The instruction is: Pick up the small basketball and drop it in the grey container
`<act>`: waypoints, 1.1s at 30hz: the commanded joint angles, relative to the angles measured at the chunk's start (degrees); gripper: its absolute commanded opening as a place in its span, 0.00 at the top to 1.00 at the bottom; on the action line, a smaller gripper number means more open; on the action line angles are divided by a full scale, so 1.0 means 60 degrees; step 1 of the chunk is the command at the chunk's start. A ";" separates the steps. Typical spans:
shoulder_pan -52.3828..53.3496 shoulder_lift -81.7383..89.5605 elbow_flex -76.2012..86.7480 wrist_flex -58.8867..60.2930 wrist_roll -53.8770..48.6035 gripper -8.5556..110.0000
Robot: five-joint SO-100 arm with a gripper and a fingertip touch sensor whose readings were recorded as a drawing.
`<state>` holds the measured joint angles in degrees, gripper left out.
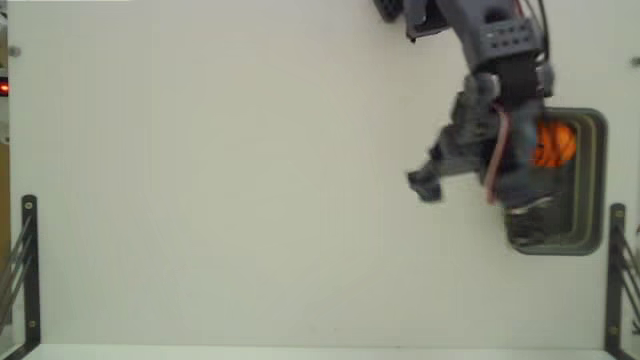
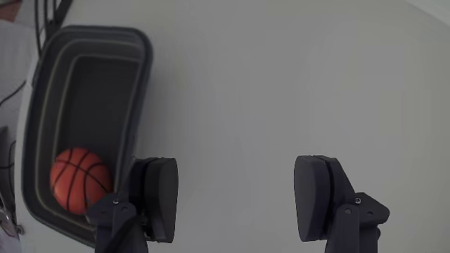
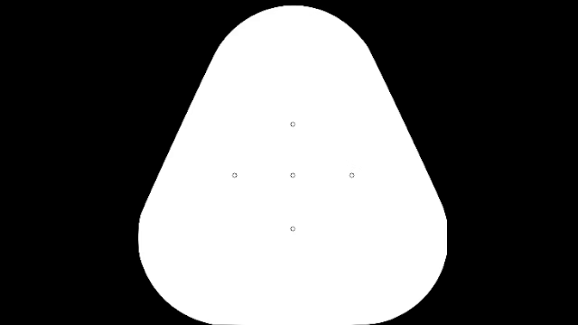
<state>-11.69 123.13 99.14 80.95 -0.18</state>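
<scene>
you're looking at one ball (image 2: 79, 180) sitting inside one grey tub (image 2: 138, 91), near its lower end in the wrist view and touching nothing of the gripper (image 2: 235, 193). your gripper is standing wide, empty, over bare white table (image 1: 220, 180) just beside the tub. in the fixed view the arm (image 1: 490, 90) is covering part of the tub, and two black brackets (image 1: 30, 270) are flanking the table's lower corners.
</scene>
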 commanded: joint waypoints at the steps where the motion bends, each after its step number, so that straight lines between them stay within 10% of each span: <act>1: 0.0242 0.0927 0.0349 0.0157 0.0029 0.00; 33: 0.1948 0.3163 0.2569 0.0169 0.0029 0.00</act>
<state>0.00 140.19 114.26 81.04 -0.26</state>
